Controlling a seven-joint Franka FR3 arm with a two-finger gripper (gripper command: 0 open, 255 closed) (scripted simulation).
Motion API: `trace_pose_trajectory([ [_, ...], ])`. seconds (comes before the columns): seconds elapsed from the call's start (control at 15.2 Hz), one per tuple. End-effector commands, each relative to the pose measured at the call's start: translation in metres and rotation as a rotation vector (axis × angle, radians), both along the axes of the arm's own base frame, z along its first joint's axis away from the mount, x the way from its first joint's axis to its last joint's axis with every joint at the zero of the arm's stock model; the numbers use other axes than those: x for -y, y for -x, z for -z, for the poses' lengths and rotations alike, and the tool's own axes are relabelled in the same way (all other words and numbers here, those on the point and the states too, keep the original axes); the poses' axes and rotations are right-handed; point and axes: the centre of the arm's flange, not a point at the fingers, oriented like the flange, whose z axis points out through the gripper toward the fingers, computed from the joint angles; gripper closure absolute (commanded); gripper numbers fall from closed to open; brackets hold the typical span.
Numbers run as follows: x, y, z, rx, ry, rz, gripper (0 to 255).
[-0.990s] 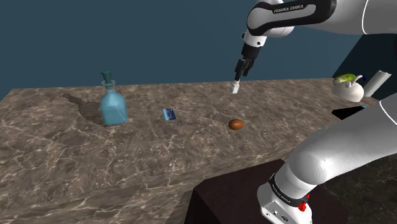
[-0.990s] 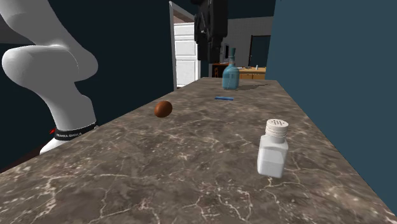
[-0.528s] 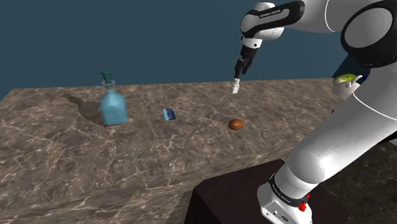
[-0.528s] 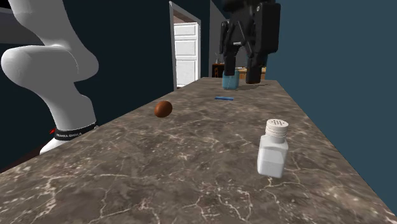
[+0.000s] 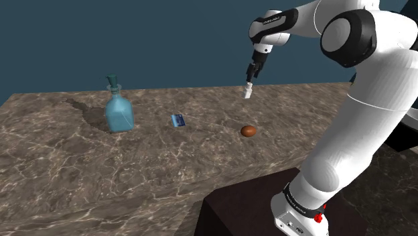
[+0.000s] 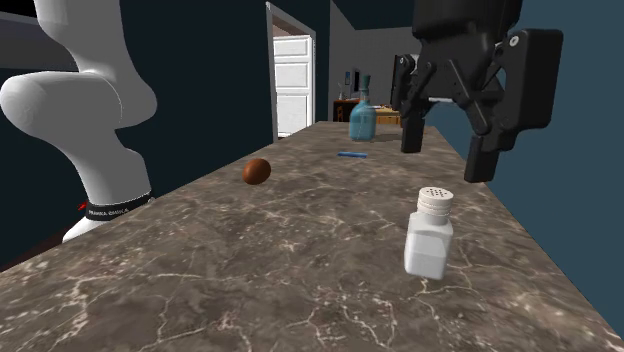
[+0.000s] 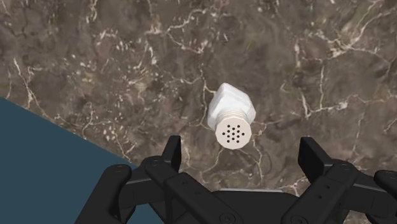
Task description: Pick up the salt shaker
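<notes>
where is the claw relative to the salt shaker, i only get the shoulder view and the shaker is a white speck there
Observer: In the second exterior view the claw hangs above the salt shaker, clear of its cap and not touching it.
Operator: is it open
Observer: Yes. The wrist view shows the fingers apart, with the shaker's perforated cap seen between them.
Operator: shaker standing or tipped
Observer: Upright on the brown veined counter, holes facing up.
</notes>
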Motion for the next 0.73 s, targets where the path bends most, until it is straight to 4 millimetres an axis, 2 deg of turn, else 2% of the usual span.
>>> trace_pose_trajectory([
  [0.0,0.002,-0.002,0.011,0.001,0.001,0.000,0],
  [0.26,0.002,-0.002,0.032,0.001,0.001,0.000,0],
  [0.4,0.002,-0.002,0.035,0.001,0.001,0.000,0],
  [0.46,0.002,-0.002,0.036,0.001,0.001,0.000,255],
  [0.66,0.001,-0.002,0.036,0.001,0.001,0.000,255],
])
